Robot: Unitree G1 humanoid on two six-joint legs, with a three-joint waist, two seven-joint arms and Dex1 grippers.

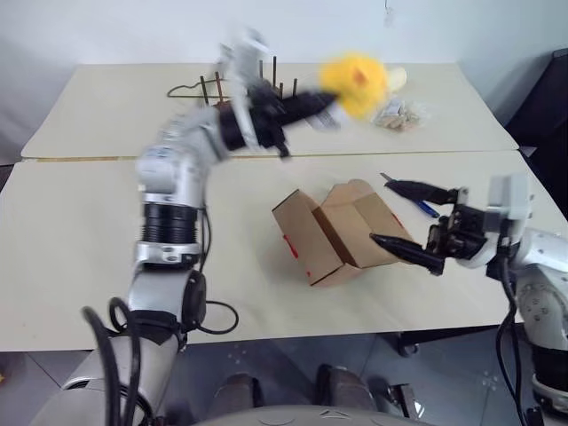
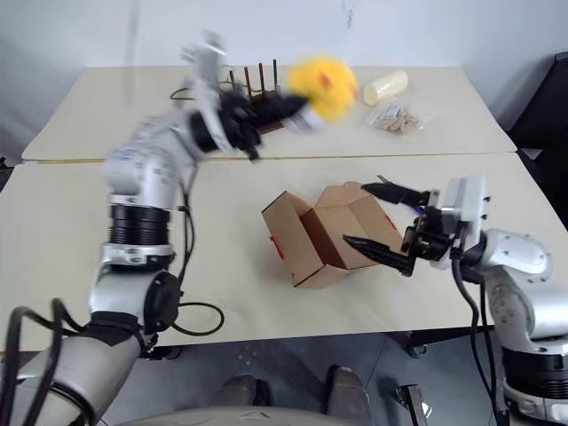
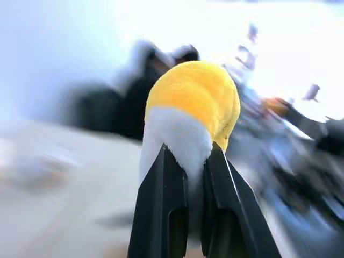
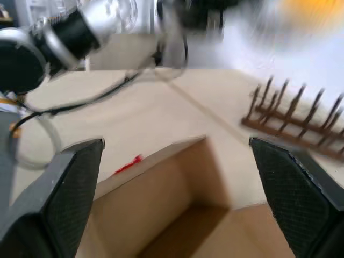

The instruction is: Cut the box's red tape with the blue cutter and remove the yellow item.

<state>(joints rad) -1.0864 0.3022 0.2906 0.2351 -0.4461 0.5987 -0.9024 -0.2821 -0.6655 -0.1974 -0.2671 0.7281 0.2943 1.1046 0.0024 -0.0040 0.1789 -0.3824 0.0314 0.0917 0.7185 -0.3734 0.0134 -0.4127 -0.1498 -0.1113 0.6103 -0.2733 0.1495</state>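
**Yellow item lifted clear, thin grip: risks and stock count**

Head views. My left pincer (image 1: 330, 114) is clamped on the yellow item (image 1: 355, 82), held high above the far surface (image 1: 115, 111), well apart from the box (image 1: 342, 232). The box lies open on the near surface, flaps spread, with red tape (image 1: 290, 248) showing on its left wall. My right pincer (image 2: 390, 222) stands spread wide at the box's right end, one finger above it and one along its front. A blue cutter (image 1: 427, 209) lies just behind that pincer. Count: one box, one yellow item, one cutter, one wooden peg rack (image 2: 257, 84), one cream cylinder (image 2: 383, 86), one clear bag of small pieces (image 2: 395, 119).

Left wrist view. Two black fingers (image 3: 164, 204) pinch only the white lower edge of the soft toy. Risk, as I judge it: so narrow a hold could let the toy slip out while the arm swings.

Right wrist view. Both fingers (image 4: 72, 188) frame the box's open, hollow interior. Risk: the lower finger may nudge the light carton across the surface.
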